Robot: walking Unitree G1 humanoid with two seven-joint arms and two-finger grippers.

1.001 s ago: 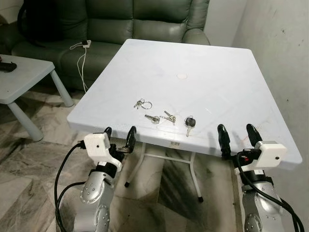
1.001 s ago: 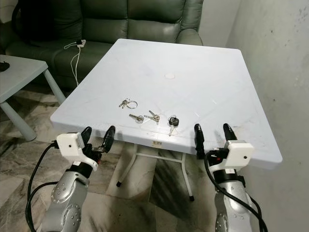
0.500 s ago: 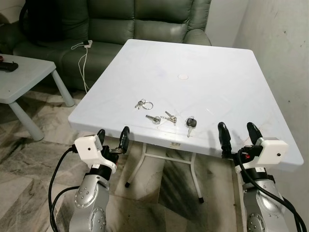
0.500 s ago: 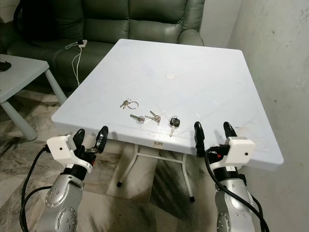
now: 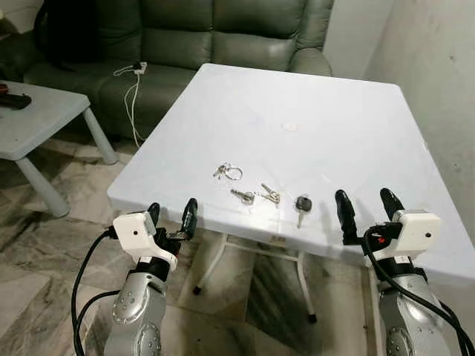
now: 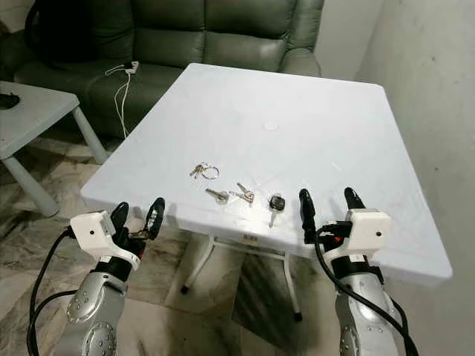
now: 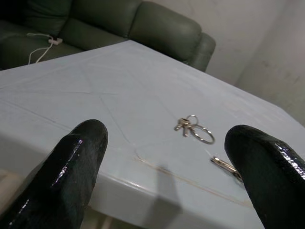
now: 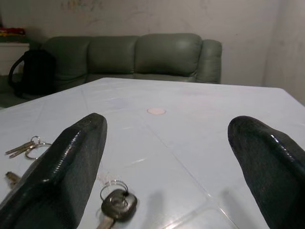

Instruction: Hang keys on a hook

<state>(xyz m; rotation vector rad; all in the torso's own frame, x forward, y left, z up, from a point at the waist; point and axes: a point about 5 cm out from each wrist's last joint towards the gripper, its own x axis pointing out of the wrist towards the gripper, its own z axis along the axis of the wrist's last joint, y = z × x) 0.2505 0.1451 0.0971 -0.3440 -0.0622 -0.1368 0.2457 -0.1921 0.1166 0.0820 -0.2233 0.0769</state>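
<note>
Four sets of keys lie near the front edge of a white table: a bunch on a ring, two small sets of silver keys, and a black-headed key. My left gripper is open, held in front of the table's front left edge, below the ring bunch. At the front right edge my right gripper also stands open, a little right of the black-headed key. Neither holds anything.
A green sofa stands behind the table with a white charger and cable on its seat. A low white side table is at the left. A wall runs close along the right. The floor is marbled tile.
The camera has shifted, so the table sits further right and nearer. My left gripper moved a little left about a second ago; the keys lie where they were.
</note>
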